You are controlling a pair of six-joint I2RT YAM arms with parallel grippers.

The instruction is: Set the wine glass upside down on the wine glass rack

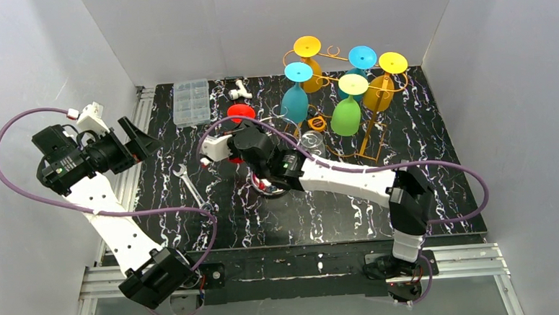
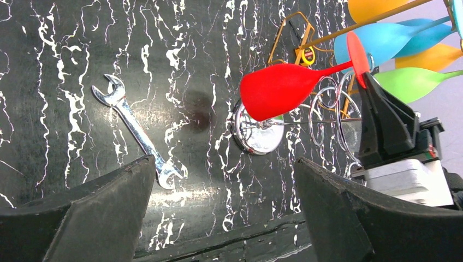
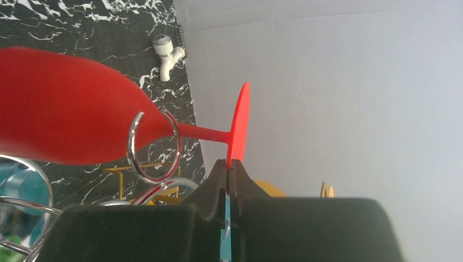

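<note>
Right end effector (image 1: 240, 128) (image 3: 229, 167) was clamped shut on the rim of the foot of the red wine glass (image 1: 241, 112) (image 2: 278, 90) (image 3: 71, 106). Nothing else was holding the glass. We saw it held clear of the counter (image 1: 302, 221), around the middle and slightly toward the far edge. Its stem was about upright, foot up.

The bowl sat over the chrome wire rack (image 2: 256, 134) (image 3: 154, 147), whose round base stood on the counter near the middle. In the right wrist view one chrome ring crossed the bowl near the stem. We couldn't tell whether they were touching or just overlapping.

Left end effector (image 1: 140, 139) (image 2: 224, 218) was spread wide and held nothing. It hung over the left edge of the counter, well apart from the glass.

Also on the counter:
- A wrench (image 1: 190, 187) (image 2: 136, 134) lay flat left of the middle.
- A clear parts box (image 1: 191, 102) was near the far left corner, with a white plastic tap (image 1: 238, 91) (image 3: 166, 49) just beside it by the far edge.
- A gold rack (image 1: 368, 142) stood toward the far right corner, with yellow, blue, green and orange glasses hung foot-up on it.
- A tape measure (image 1: 317, 123) (image 2: 306, 54) lay near the gold rack.
</note>
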